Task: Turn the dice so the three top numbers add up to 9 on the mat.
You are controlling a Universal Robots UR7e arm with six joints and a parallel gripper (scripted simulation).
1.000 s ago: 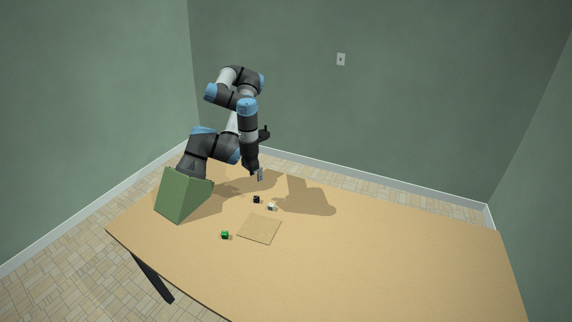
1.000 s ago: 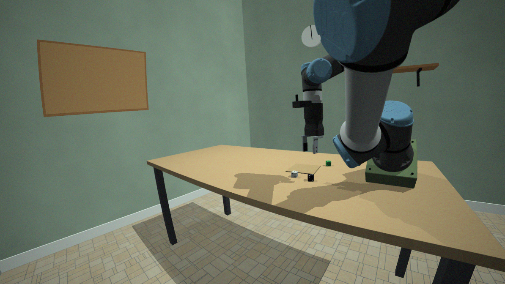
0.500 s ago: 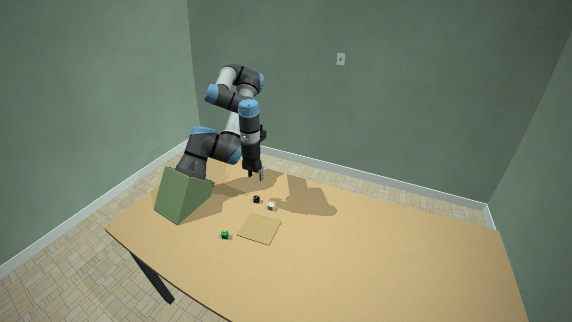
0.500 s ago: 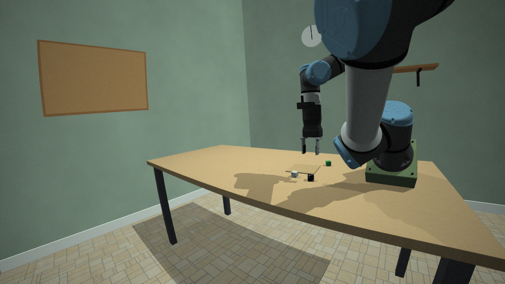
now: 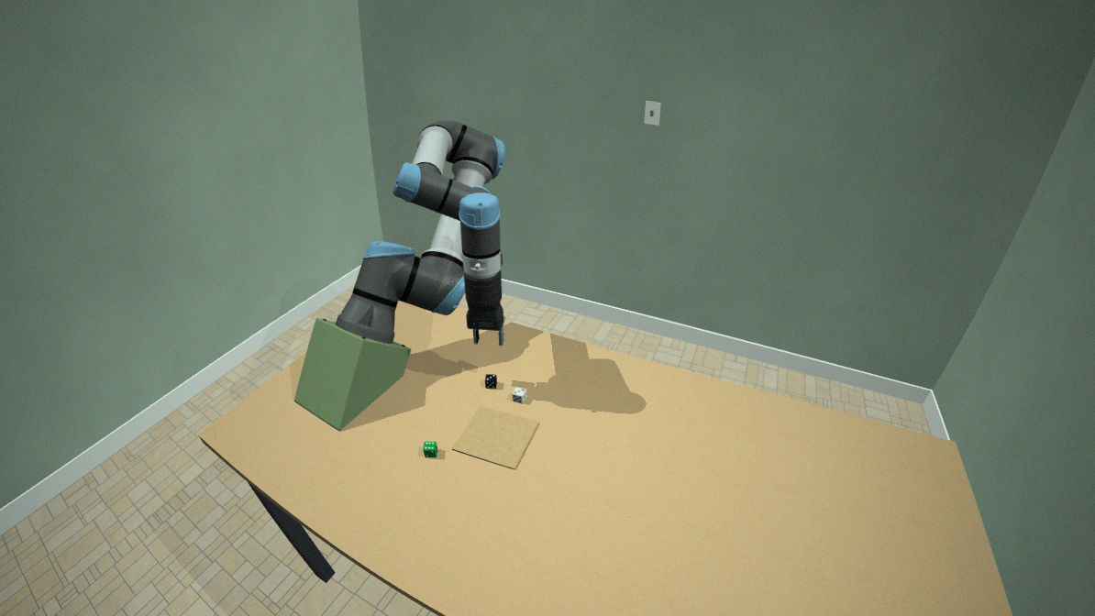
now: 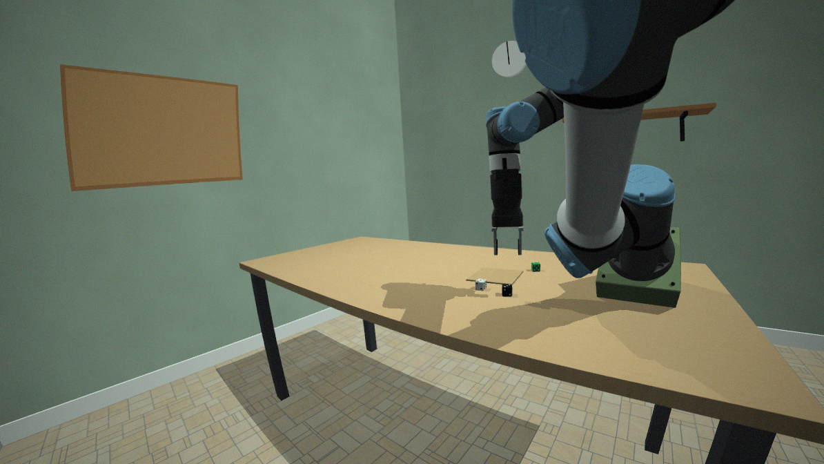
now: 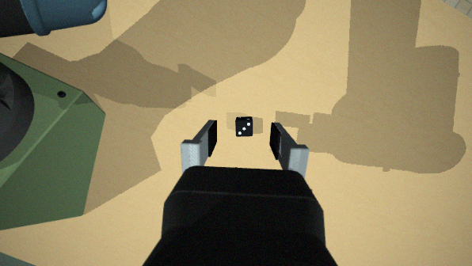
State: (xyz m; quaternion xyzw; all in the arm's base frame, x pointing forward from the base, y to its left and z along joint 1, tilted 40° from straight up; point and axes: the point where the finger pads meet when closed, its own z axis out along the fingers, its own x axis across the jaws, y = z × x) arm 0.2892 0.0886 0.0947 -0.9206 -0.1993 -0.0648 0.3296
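Observation:
My gripper [image 5: 489,341] [image 6: 507,252] [image 7: 243,132] is open and empty, pointing down well above the table. In the wrist view, the black die [image 5: 491,380] [image 6: 506,290] [image 7: 244,127] lies between and beyond the fingertips, three pips on top, its sides roughly parallel to the fingers. The white die [image 5: 519,394] [image 6: 480,284] lies near the black one; its top number is too small to read surely. The green die [image 5: 430,449] [image 6: 535,266] shows six on top. The thin tan mat [image 5: 496,437] [image 6: 495,275] lies flat. All three dice are off it. The wrist view shows neither white die, green die nor mat.
The green wedge base [image 5: 344,375] [image 6: 637,293] [image 7: 51,158] of the arm stands on the table [image 5: 689,497] [image 6: 322,271], on the green die's side of the mat in the top view. Arm shadows fall around the black and white dice.

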